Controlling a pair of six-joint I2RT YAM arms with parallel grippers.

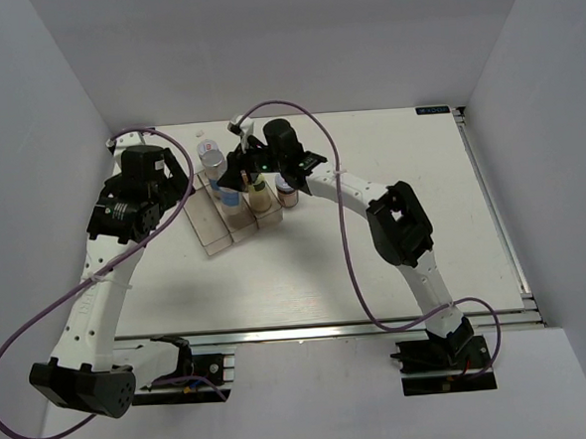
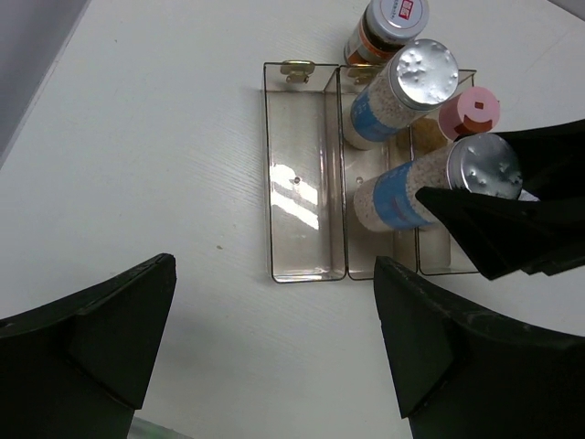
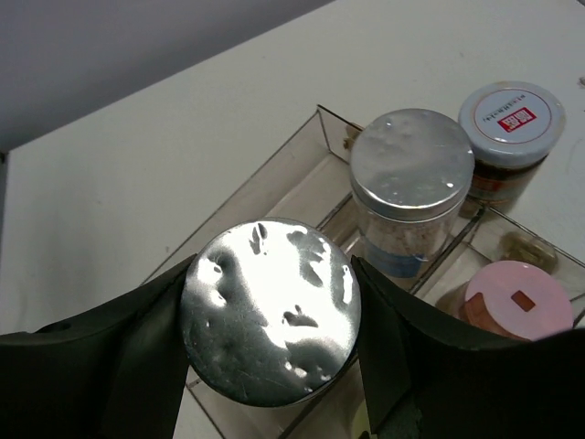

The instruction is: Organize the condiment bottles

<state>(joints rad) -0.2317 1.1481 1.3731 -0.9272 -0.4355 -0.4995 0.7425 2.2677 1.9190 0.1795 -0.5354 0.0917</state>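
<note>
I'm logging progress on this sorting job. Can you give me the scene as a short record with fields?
Left pincer: open, empty, above the table by the clear tray
Right pincer: shut on the silver-lidded bottle, in the middle compartment
Middle compartment, also: second silver-lidded bottle
One end compartment: pink-lidded bottle
Other end compartment: empty
Outside tray: white-lidded jar, just past its far end

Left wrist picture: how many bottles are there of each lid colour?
Silver-lidded bottles: 2
Pink-lidded bottle: 1
White-lidded jar: 1
Total: 4
</note>
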